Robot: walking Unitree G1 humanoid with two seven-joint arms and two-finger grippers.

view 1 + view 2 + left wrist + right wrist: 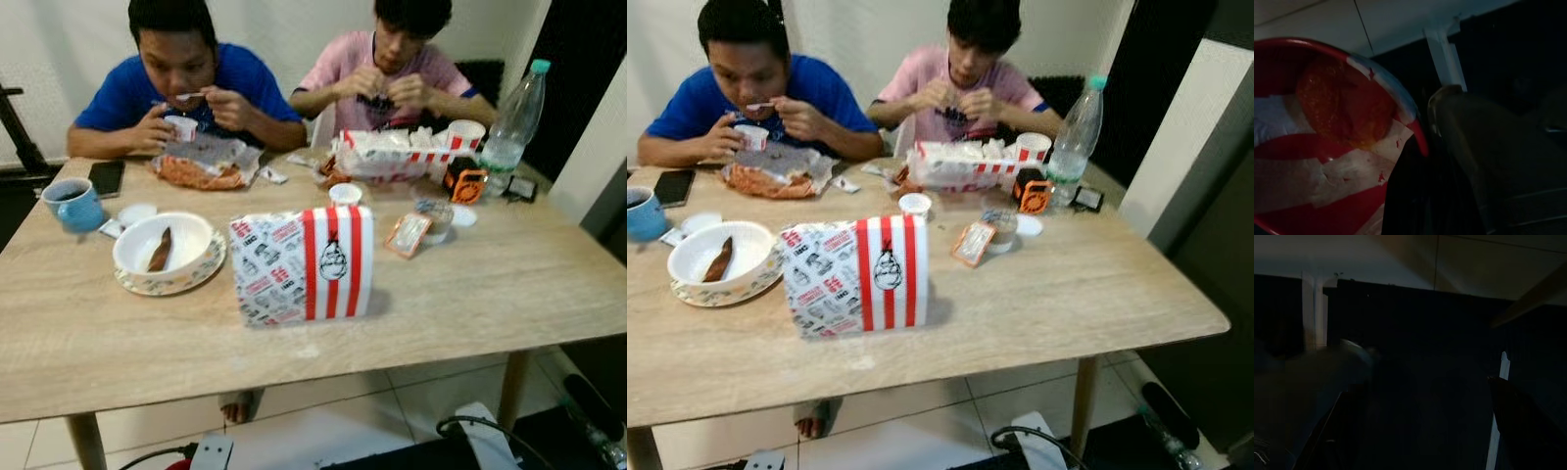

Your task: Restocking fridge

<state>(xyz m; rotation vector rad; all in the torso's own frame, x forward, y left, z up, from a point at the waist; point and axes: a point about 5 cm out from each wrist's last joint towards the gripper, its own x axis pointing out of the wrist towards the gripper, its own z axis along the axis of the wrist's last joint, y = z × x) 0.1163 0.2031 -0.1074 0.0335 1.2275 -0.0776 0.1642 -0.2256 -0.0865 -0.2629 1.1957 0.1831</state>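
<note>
A red-and-white striped food box (302, 264) stands upright in the middle of the wooden table (470, 294). Further back lies an open striped box (392, 154) with food. A clear water bottle (512, 122) with a teal cap stands at the far right. In the dark left wrist view my left gripper (1413, 161) is at the rim of a red-and-white bucket (1312, 171) with a fried piece (1342, 105) inside; one black finger (1420, 200) lies against the rim. My right gripper (1420, 431) hangs in shade, its fingers apart with nothing between them.
Two people sit eating at the table's far side. A white bowl (191, 240) on a plate holds a brown piece, beside a blue mug (74, 205) and a phone (106, 177). Cables and a power strip (211, 453) lie on the tiled floor in front.
</note>
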